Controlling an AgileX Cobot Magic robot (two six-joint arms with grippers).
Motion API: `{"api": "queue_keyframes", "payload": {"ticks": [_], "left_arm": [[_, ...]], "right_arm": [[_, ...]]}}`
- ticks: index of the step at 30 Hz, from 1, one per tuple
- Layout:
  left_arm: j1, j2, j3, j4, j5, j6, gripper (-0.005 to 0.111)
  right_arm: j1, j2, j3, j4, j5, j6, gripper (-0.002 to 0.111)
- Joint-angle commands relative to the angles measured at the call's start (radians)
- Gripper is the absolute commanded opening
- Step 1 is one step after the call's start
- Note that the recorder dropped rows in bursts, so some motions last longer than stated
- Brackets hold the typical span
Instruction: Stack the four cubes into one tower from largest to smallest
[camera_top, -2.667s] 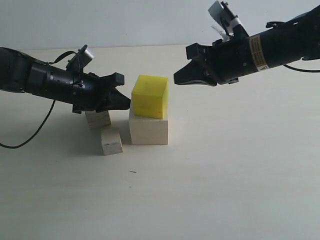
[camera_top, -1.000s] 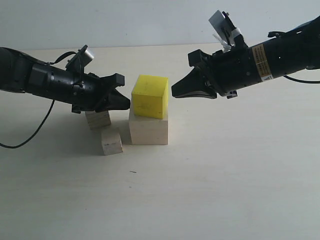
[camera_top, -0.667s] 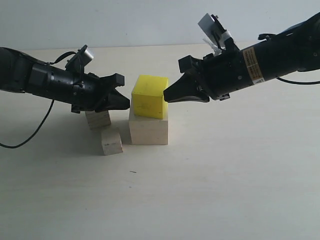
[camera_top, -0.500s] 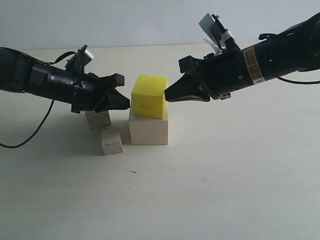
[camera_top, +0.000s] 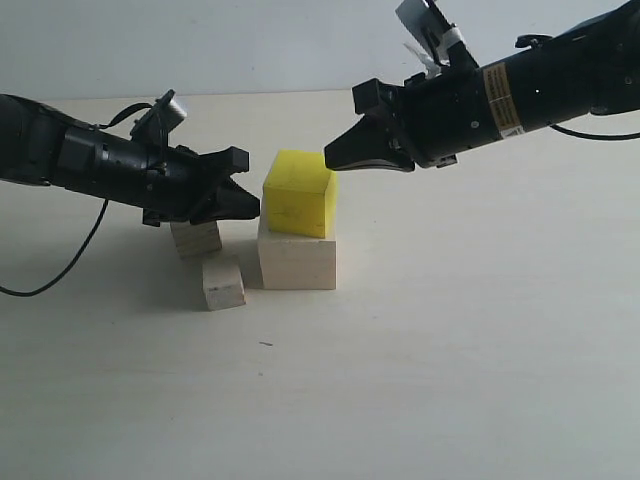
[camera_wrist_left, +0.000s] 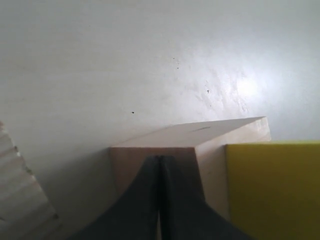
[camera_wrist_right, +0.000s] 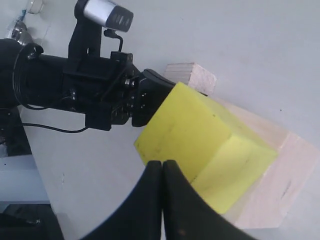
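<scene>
Bright yellow cube atop large pale wood cube; left tool and right tool, both clenched empty, flank it.

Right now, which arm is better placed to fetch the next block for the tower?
Probably left: the left hand hangs close by the layered block, which goes on the yellow block next. The right hand is beyond the yellow block, further off.

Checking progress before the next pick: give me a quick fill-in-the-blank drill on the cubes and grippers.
The cube resting on the large pale wood cube is coloured ____.
Cubes not yet stacked number ____.
The left gripper and the right gripper are both ____.
Missing words: yellow; two; shut.
</scene>
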Motion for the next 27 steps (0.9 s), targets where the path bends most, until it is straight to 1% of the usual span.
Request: {"api": "queue_keyframes", "payload": {"ticks": [1, 7, 13, 27], "left_arm": [[-0.005, -0.008, -0.005, 0.001, 0.002, -0.001, 0.000], [-0.005, -0.008, -0.005, 0.001, 0.002, -0.001, 0.000], [-0.005, -0.008, -0.005, 0.002, -0.004, 0.003, 0.000], [-0.005, -0.008, -0.005, 0.008, -0.004, 0.003, 0.000]], "right_arm": [[0.002, 0.008, -0.007, 0.003, 0.007, -0.001, 0.000], [0.000, 0.009, -0.007, 0.003, 0.044, 0.013, 0.000], [0.000, 0.019, -0.007, 0.003, 0.120, 0.026, 0.000], [0.000, 0.076, -0.013, 0.003, 0.113, 0.033, 0.000]]}}
